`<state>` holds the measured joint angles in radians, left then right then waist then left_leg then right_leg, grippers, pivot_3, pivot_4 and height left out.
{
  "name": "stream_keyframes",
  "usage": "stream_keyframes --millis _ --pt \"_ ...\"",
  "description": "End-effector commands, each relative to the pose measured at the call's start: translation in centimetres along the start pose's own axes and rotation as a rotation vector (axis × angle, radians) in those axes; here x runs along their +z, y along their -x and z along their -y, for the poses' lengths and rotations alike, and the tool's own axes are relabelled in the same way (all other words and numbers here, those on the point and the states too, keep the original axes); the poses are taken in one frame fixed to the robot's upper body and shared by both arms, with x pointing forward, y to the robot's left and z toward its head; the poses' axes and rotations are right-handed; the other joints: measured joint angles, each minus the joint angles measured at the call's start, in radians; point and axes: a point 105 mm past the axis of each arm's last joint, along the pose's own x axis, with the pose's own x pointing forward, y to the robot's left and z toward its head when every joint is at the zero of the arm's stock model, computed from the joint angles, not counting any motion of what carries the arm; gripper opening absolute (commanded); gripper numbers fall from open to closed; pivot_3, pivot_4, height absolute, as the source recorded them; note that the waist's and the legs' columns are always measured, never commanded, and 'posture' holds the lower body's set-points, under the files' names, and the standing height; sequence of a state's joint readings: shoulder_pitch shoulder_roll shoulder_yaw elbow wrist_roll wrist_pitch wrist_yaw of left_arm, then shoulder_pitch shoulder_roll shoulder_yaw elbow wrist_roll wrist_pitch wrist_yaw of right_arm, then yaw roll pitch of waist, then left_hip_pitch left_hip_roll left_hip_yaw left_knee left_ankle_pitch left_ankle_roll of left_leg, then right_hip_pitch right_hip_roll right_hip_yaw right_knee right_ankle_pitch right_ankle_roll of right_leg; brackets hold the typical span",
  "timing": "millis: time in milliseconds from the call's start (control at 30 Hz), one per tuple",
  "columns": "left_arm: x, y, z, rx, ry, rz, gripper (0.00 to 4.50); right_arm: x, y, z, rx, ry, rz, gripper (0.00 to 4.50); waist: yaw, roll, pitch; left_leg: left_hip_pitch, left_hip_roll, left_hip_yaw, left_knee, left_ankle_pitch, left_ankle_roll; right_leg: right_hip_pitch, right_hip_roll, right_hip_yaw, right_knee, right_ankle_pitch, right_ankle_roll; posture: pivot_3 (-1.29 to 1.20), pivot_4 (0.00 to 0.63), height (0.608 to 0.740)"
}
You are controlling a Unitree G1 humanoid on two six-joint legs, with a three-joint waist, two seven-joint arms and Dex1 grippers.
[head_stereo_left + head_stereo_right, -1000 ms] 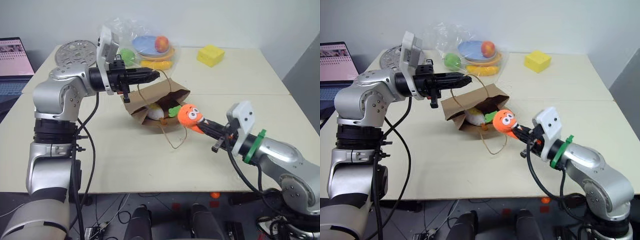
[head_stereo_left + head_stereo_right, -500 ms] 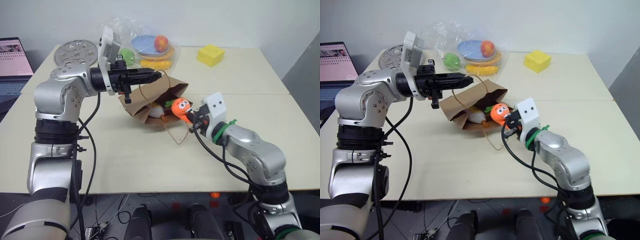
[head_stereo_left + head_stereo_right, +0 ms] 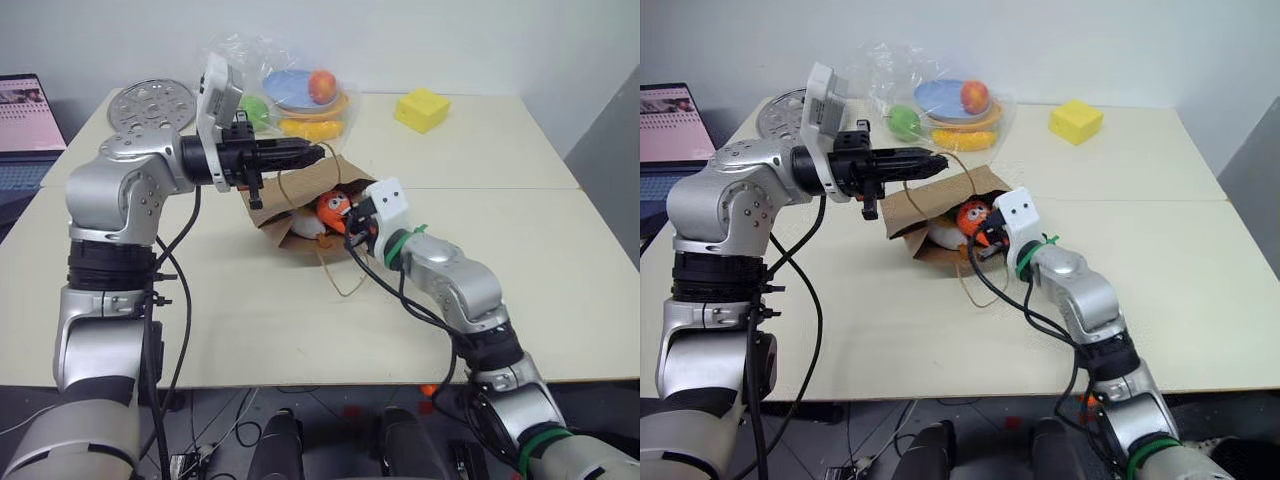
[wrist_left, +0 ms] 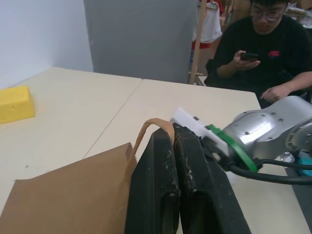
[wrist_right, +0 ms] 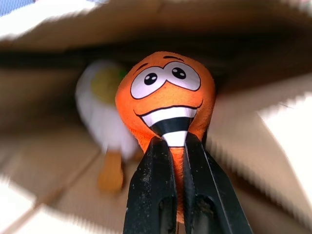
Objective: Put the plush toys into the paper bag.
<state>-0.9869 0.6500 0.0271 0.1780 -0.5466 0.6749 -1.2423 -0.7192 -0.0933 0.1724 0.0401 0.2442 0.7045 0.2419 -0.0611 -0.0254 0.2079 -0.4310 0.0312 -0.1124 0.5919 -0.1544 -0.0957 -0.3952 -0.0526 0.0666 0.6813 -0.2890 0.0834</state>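
Brown paper bag (image 3: 300, 205) lies on its side mid-table, mouth facing right and toward me, and that opening is what my coming move turns on. I have the carrot toy (image 5: 165, 105) pinched in my right gripper (image 5: 171, 146), fingers clamped on its lower body, face leading, its long axis pointing straight along the fingers into the mouth. It sits right at the opening, partly under the upper lip, with the egg toy (image 5: 105, 109) already lying inside, just beyond it to the left. My right arm reaches in from the near right, roughly level, forearm angled toward the bag.

My left gripper (image 3: 300, 153) is closed on the twine handle (image 4: 152, 127), holding the upper edge up so the mouth stays open; that arm stretches level from the left. I judge the carrot needs pushing a little deeper before I let go.
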Motion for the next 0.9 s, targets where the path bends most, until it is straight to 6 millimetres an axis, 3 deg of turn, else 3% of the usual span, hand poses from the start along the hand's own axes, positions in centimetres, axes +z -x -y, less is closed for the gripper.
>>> stream_keyframes --millis 33,233,267,500,667,800,900 --pt "1.0 0.2 0.8 -0.036 -0.044 0.005 0.00 1.1 -1.1 0.6 -0.044 -0.016 0.070 0.01 -0.002 0.000 0.000 0.000 0.000 0.000 0.000 0.000 0.000 0.000 0.000 0.000 0.000 0.000 0.000 0.00 0.150 0.740" --pt "1.2 0.3 0.8 -0.032 -0.048 0.005 0.00 -1.7 -2.0 1.0 -0.073 0.003 0.003 0.01 -0.003 0.000 0.000 0.000 0.000 0.000 -0.001 0.000 0.000 0.000 0.000 0.000 0.000 0.000 0.000 0.00 0.150 0.740" --pt "1.2 0.3 0.8 -0.031 -0.048 0.005 0.00 -1.7 -1.8 0.7 -0.053 -0.006 0.008 0.53 -0.004 0.000 0.000 0.000 0.000 0.000 -0.001 0.000 0.000 0.000 0.000 0.000 0.000 0.000 0.000 0.00 0.150 0.740" --pt "1.1 0.3 0.7 -0.026 -0.046 0.002 0.00 -0.3 -0.7 0.3 -0.024 -0.030 0.064 2.77 -0.008 0.000 0.000 0.000 0.000 0.000 -0.001 0.000 0.000 0.000 0.000 0.000 0.000 0.000 0.000 0.00 0.150 0.740" --pt "0.8 0.4 0.5 -0.017 -0.043 0.001 0.00 1.8 3.6 -1.5 0.065 0.048 0.090 4.47 -0.001 0.000 0.000 -0.001 0.000 -0.001 -0.001 0.000 0.000 -0.001 0.000 -0.001 0.000 0.000 0.000 0.00 0.150 0.740" --pt "0.7 0.5 0.4 -0.010 -0.042 0.000 0.00 1.0 7.2 -1.6 0.099 0.064 0.030 4.47 0.003 0.000 0.000 -0.001 0.000 -0.001 -0.001 0.000 0.000 -0.001 0.000 -0.001 0.000 0.000 0.000 0.00 0.150 0.740" --pt "0.7 0.5 0.4 -0.007 -0.043 0.002 0.00 -0.6 8.4 -1.1 0.075 0.066 -0.049 4.47 0.003 0.000 0.000 -0.001 0.000 -0.001 -0.001 0.000 0.000 0.000 0.000 -0.001 0.000 0.000 0.000 0.00 0.150 0.740"
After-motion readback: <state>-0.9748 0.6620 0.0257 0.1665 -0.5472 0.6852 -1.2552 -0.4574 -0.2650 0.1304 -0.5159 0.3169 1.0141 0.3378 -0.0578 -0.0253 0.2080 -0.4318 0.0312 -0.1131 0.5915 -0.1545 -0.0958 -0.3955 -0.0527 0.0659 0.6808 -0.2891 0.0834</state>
